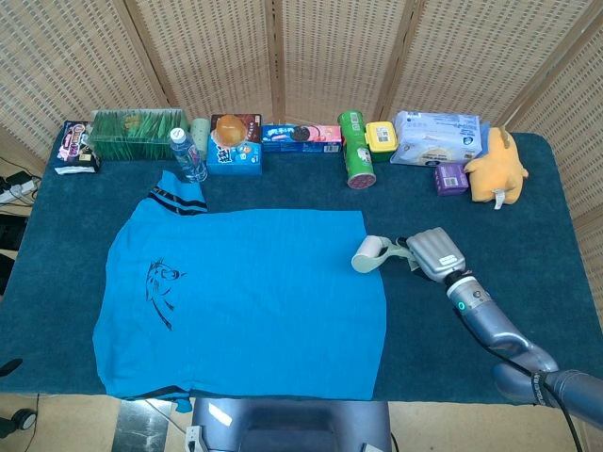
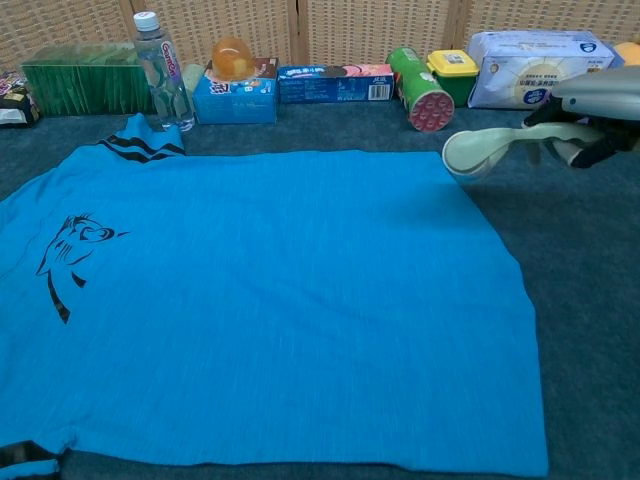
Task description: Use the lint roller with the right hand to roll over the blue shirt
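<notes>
The blue shirt (image 1: 245, 301) is being kept spread flat on the table (image 1: 556, 235) for rolling. The lint roller (image 1: 369, 254) is being gripped by its handle in the right hand (image 1: 435, 252), poised at the shirt's right edge.

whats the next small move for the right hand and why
Probably carry the lint roller left, over the blue shirt at its far right edge. The right hand holds the roller by its handle, and in the chest view the roller looks lifted just over that edge, so the roll surface is not yet pressed on fabric.
</notes>
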Robot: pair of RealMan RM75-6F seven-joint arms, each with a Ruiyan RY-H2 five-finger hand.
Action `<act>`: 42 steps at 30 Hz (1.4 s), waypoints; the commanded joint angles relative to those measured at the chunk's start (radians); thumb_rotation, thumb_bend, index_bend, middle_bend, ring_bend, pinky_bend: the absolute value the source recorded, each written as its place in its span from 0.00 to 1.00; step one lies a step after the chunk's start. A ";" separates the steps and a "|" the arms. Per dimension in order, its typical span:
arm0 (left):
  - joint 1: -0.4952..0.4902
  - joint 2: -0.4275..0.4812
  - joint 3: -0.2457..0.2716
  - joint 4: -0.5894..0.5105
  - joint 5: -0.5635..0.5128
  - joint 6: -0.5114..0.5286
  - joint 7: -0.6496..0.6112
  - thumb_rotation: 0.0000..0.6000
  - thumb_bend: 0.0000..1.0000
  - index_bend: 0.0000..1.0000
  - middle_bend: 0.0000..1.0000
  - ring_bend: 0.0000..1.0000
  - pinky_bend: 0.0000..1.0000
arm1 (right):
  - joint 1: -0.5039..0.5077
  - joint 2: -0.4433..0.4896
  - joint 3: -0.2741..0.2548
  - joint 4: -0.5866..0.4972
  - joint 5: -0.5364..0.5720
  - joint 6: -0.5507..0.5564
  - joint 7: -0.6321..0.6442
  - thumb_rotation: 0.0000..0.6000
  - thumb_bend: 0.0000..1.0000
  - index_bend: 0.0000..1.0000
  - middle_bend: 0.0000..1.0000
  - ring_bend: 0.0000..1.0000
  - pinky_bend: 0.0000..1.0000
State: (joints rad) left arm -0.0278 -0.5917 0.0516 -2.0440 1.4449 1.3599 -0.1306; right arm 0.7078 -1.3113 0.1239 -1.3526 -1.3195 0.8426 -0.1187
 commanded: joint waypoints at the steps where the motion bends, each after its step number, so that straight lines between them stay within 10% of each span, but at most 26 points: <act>1: 0.005 0.003 0.003 0.007 0.010 0.008 -0.015 1.00 0.12 0.00 0.00 0.00 0.04 | -0.005 -0.016 0.014 -0.010 -0.010 0.066 -0.053 1.00 1.00 0.61 0.66 0.63 0.96; 13: 0.014 0.006 0.010 0.020 0.039 0.023 -0.047 1.00 0.12 0.00 0.00 0.00 0.04 | -0.012 -0.165 -0.005 0.158 -0.191 0.297 -0.129 1.00 1.00 0.62 0.65 0.61 1.00; 42: 0.016 0.013 0.017 0.031 0.059 0.024 -0.078 1.00 0.12 0.00 0.00 0.00 0.04 | 0.120 -0.377 -0.013 0.368 -0.287 0.256 -0.479 1.00 1.00 0.62 0.64 0.61 1.00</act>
State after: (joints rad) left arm -0.0119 -0.5788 0.0690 -2.0125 1.5043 1.3840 -0.2091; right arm 0.8252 -1.6863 0.1115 -0.9872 -1.6069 1.1018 -0.5983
